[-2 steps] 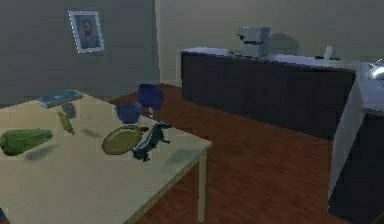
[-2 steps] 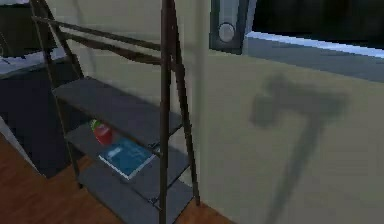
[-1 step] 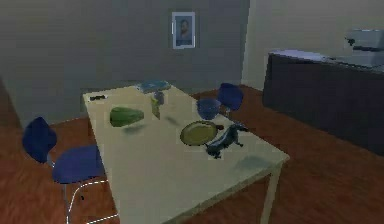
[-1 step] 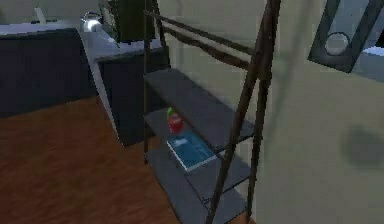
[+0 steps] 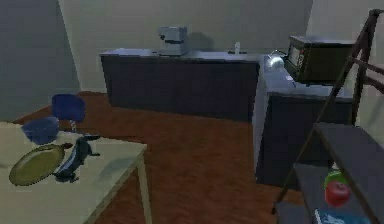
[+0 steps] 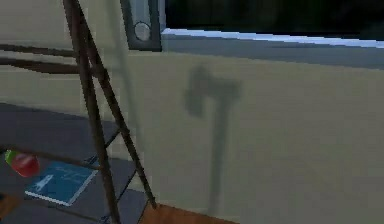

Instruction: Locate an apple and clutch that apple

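A small round red and green apple (image 5: pixel 337 187) lies on a grey shelf (image 5: pixel 350 150) at the forward view's lower right. The same red fruit (image 6: pixel 24 163) rests on the grey shelf board (image 6: pixel 60 140) at the arm side view's lower left, next to a blue book (image 6: pixel 62 184).
A brown ladder-like frame (image 6: pixel 100 110) leans by the shelf. A pale table (image 5: pixel 110 160) at the forward view's lower left carries a plate (image 5: pixel 38 164), a blue bowl (image 5: pixel 41 129) and a dark object (image 5: pixel 76 158). Dark counters (image 5: pixel 180 85) hold a coffee machine (image 5: pixel 174 41) and microwave (image 5: pixel 318 57). Brown floor lies between.
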